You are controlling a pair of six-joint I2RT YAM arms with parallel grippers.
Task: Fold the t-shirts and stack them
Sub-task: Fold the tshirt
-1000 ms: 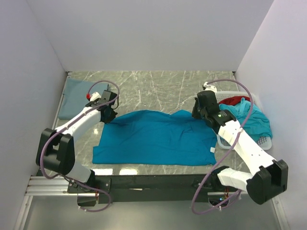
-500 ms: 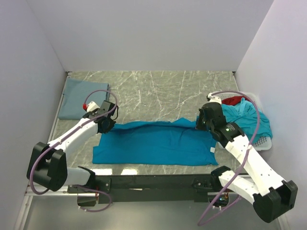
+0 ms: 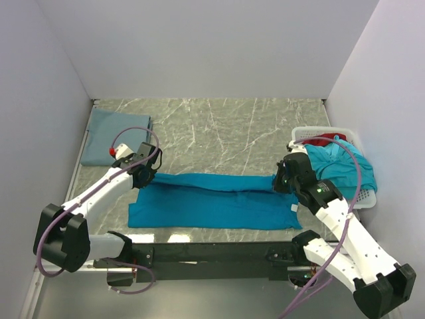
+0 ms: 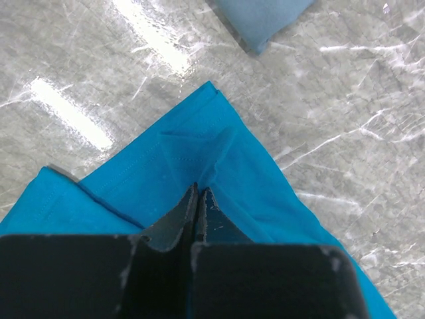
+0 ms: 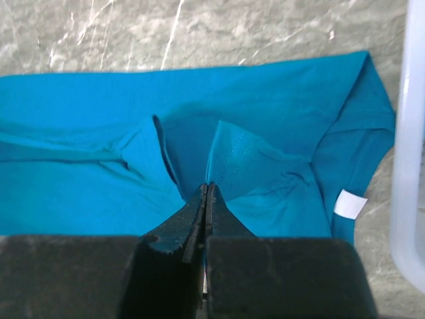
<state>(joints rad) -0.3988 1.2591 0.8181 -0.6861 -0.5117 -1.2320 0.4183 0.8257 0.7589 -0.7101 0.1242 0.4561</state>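
Teal cotton t-shirt (image 3: 212,199) lying as a long band across the near middle of the surface (image 3: 219,129), its far edge doubled over toward the near side and caught at both ends. Close by at the far left, a folded grey-blue shirt (image 3: 113,136); at the right, a white basket (image 3: 312,130) with a heap of shirts (image 3: 342,166), teal and red. Most likely trouble from here: a skewed or rumpled fold, brought on by one corner being let go ahead of the other or set down short of the near hem. Also possible: cloth slipping free of so thin a pinch under any sideways pull, or clinging to the pads on release and dragging the layer back open. On the right side, some risk of bunching around the sleeve and white label, where the fabric looks puckered, and of snagging the basket just beside that arm. Left end effector (image 3: 143,174): clenched, jaws almost touching, gripping a narrow ridge of the t-shirt at the left end of the fold. Right end effector (image 3: 280,183): clenched just as tightly, nipping a raised flap of the same t-shirt at the right end, some way over the surface.
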